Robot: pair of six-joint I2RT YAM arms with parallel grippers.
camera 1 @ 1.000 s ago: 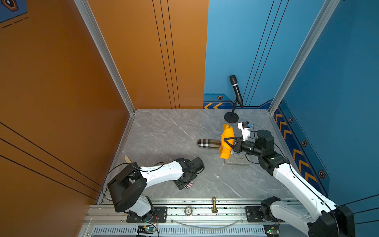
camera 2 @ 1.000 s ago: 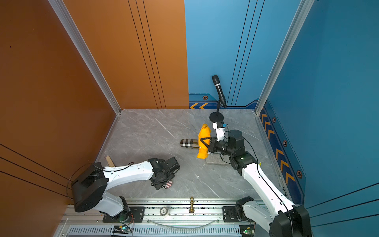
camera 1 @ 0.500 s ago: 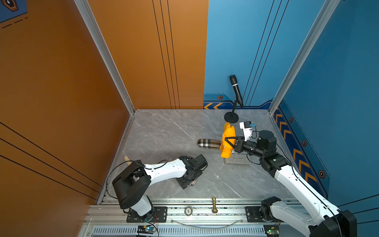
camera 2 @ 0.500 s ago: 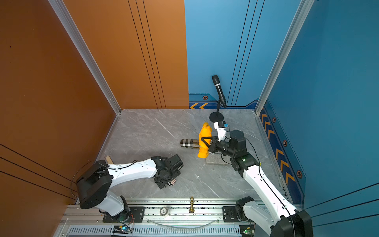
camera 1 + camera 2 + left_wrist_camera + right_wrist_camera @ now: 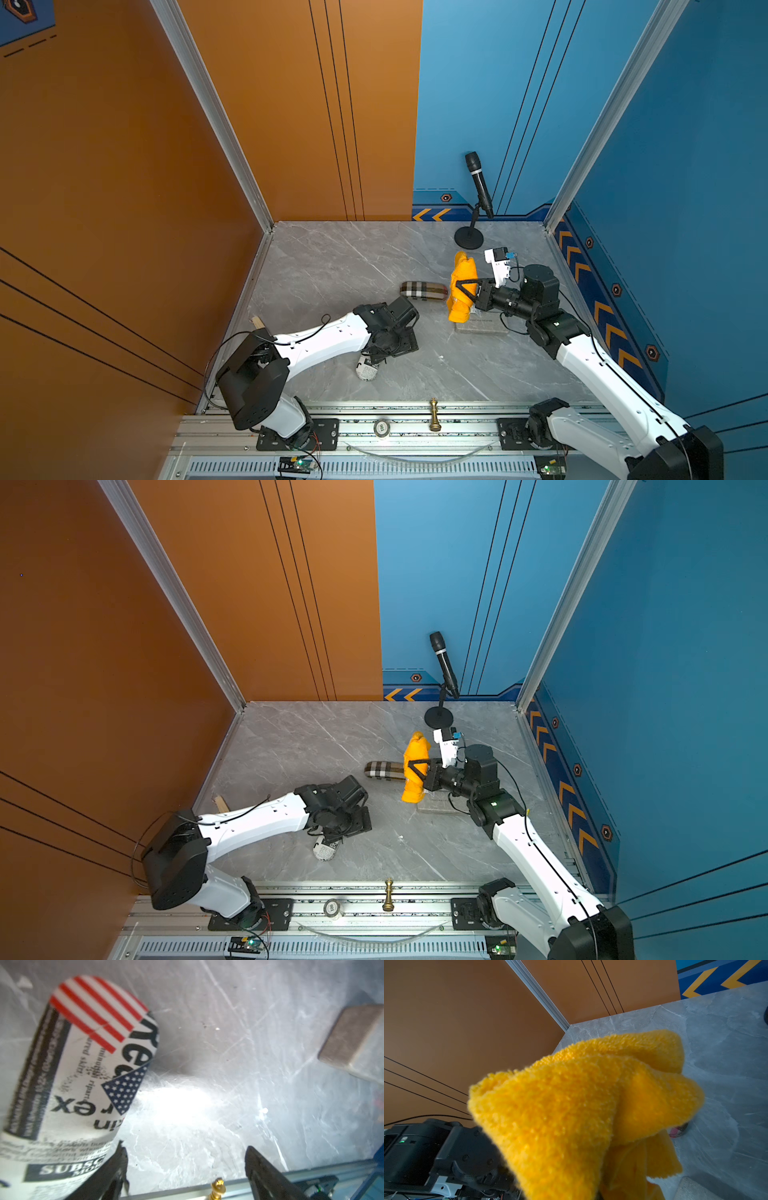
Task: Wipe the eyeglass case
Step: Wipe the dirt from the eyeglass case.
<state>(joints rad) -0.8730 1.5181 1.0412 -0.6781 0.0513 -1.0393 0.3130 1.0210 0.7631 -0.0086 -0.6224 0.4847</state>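
Observation:
The eyeglass case [image 5: 366, 369] [image 5: 325, 849], white with newsprint and a red-striped flag, lies on the grey marble table near the front. My left gripper [image 5: 384, 353] [image 5: 187, 1167] hovers just beyond it, open, with only bare table between its fingers. In the left wrist view the case [image 5: 83, 1076] lies outside the gap, next to one finger [image 5: 117, 1167]. My right gripper [image 5: 462, 289] [image 5: 414, 771] is shut on a fluffy yellow cloth [image 5: 461, 274] [image 5: 581, 1109], held above the table at the right. The cloth hides the right gripper's fingers in the right wrist view.
A plaid case [image 5: 424, 289] lies mid-table beside the cloth. A flat grey block [image 5: 482, 328] [image 5: 353, 1039] sits under the right wrist. A microphone on a stand [image 5: 478, 187] is at the back. A gold chess piece [image 5: 434, 414] stands on the front rail.
The left gripper has opened wider and drawn back off the eyeglass case, which now lies free on the table slightly further left. The right arm with the cloth has barely moved.

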